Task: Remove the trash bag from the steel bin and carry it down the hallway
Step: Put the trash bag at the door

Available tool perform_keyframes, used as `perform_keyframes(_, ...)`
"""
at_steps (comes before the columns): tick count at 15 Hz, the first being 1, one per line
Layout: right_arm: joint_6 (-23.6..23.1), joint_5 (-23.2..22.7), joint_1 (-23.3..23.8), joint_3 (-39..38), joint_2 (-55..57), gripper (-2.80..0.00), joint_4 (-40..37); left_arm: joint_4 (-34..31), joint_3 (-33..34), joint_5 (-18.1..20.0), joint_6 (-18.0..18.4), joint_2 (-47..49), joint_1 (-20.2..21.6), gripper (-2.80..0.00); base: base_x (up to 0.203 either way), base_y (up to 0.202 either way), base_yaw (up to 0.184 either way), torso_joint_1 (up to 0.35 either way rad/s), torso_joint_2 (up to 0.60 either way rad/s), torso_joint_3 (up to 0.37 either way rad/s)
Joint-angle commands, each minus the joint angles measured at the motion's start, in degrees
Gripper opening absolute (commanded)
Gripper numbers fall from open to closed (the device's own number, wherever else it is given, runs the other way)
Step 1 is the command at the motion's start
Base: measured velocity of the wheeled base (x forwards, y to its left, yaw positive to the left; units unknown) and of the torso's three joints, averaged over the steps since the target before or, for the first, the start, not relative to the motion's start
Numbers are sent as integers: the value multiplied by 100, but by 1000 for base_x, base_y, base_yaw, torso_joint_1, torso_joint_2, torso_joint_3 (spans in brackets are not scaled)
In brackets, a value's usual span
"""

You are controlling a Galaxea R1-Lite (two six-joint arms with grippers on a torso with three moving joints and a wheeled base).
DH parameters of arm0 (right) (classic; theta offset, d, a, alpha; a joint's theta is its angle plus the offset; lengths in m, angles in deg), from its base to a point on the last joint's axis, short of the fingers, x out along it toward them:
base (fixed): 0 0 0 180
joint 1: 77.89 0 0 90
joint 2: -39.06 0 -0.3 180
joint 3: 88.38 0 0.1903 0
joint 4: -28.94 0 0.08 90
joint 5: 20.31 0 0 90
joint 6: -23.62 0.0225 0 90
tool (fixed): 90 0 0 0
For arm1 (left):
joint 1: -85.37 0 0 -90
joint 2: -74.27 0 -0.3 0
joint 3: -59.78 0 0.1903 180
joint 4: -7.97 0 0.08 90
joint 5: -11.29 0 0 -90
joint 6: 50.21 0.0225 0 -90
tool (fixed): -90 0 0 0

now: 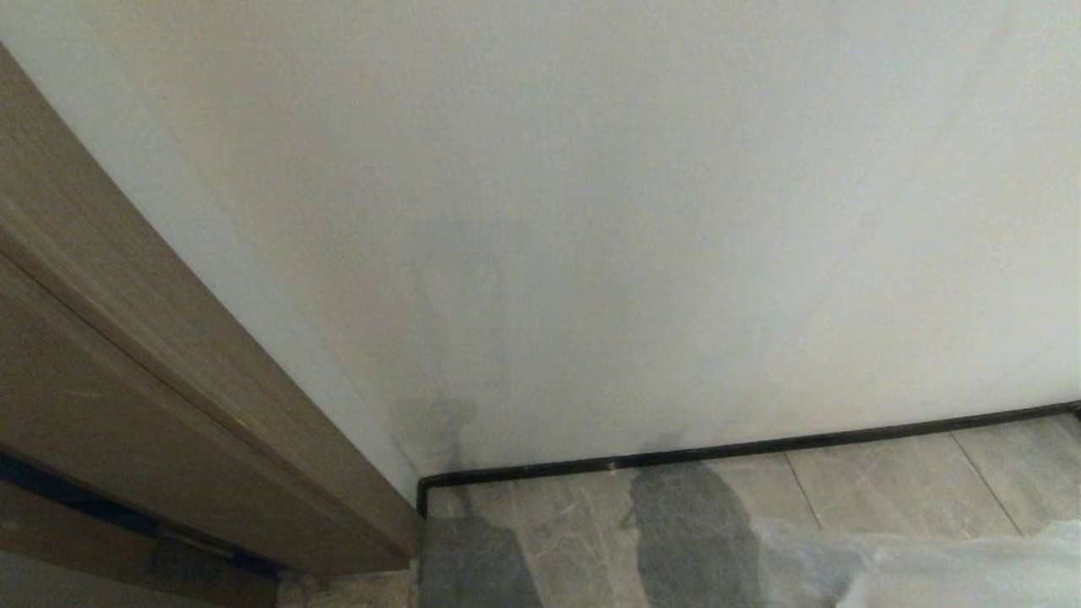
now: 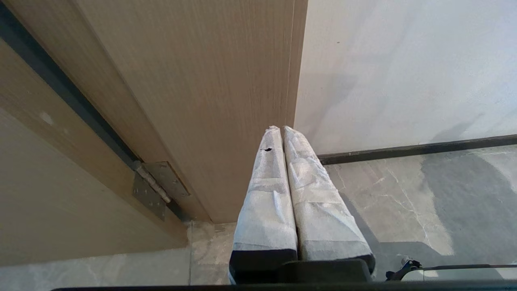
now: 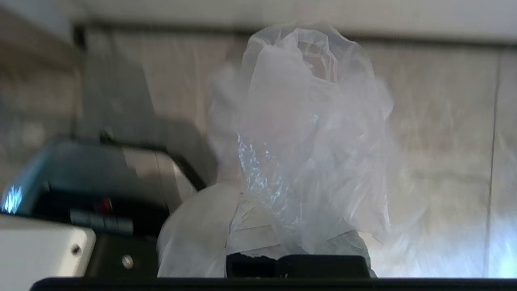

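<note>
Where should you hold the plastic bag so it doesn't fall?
Hold the trash bag by its bunched top, pinching from both sides, probably as the right gripper does now: shut on gathered plastic. Thin film slips, and the loose body hangs free.

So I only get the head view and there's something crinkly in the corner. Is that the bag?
Observer: Yes. The right wrist view shows the right tool shut on the trash bag.
Operator: What's my other arm doing?
Observer: The left tool is shut and empty, near the wooden door frame.
Operator: Is the steel bin anywhere?
Observer: No view shows it, only floor tiles, wall and black baseboard.
</note>
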Motion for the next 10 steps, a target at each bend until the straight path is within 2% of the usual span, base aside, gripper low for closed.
perform_keyframes(1,-144,-8,-6,49,1080,-280,14,1,0,-2,0,2,0,-280,0,0,0,0,0,0)
perform_keyframes(3,-353,-37,-25,22,1821,-280,250,1,0,-2,0,2,0,-280,0,0,0,0,0,0)
perform_keyframes(10,-1119,-253,-342,161,4245,-280,2149,1,0,-2,0,2,0,-280,0,0,0,0,0,0)
